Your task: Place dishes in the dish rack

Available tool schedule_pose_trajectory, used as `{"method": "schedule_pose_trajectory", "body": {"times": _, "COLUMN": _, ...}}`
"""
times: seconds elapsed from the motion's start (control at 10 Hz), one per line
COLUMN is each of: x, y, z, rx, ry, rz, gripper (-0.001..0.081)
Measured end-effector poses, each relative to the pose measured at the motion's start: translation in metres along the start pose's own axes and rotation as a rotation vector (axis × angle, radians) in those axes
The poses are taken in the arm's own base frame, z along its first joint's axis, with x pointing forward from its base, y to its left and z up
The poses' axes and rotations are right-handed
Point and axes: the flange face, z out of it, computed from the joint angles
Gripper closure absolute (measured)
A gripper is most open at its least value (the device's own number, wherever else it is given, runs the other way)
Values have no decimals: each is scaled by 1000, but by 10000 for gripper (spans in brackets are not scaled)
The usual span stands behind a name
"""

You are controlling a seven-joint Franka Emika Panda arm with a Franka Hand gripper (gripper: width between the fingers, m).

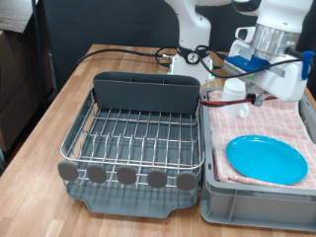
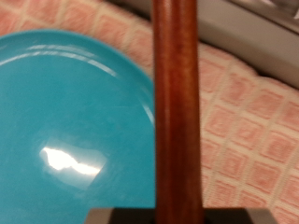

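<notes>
The reddish-brown wooden spoon (image 2: 177,112) runs straight down the middle of the wrist view, its handle between my fingers. My gripper (image 1: 261,96) is shut on it, low over the far part of the pink checked cloth. The spoon (image 1: 222,100) reaches from the gripper towards the exterior view's left. The light-blue plate (image 1: 267,158) lies flat on the cloth nearer the exterior view's bottom and also shows in the wrist view (image 2: 65,131). The white mug (image 1: 234,89) stands beside the gripper. The silver wire dish rack (image 1: 138,138) with its grey utensil compartment (image 1: 146,94) holds nothing.
The grey bin (image 1: 257,202) lined with the pink checked cloth (image 2: 243,121) stands against the rack's side at the exterior view's right. Grey round discs (image 1: 126,176) line the rack's near edge. Black cables (image 1: 128,51) and the robot base (image 1: 193,30) are behind on the wooden table.
</notes>
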Motion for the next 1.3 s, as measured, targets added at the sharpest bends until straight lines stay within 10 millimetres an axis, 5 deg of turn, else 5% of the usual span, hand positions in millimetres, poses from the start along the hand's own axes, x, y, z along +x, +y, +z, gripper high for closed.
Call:
{"method": "schedule_pose_trajectory", "body": {"times": 0.4, "x": 44, "y": 15, "z": -15, "rx": -58, "ry": -15, "rz": 159, "gripper": 717}}
{"method": "schedule_pose_trajectory", "body": {"times": 0.7, "x": 54, "y": 14, "z": -10, "rx": -74, "ry": 7, "rz": 258, "gripper": 717}}
{"method": "schedule_pose_trajectory", "body": {"times": 1.3, "x": 126, "y": 35, "z": -5, "rx": -121, "ry": 48, "rz": 402, "gripper": 717}}
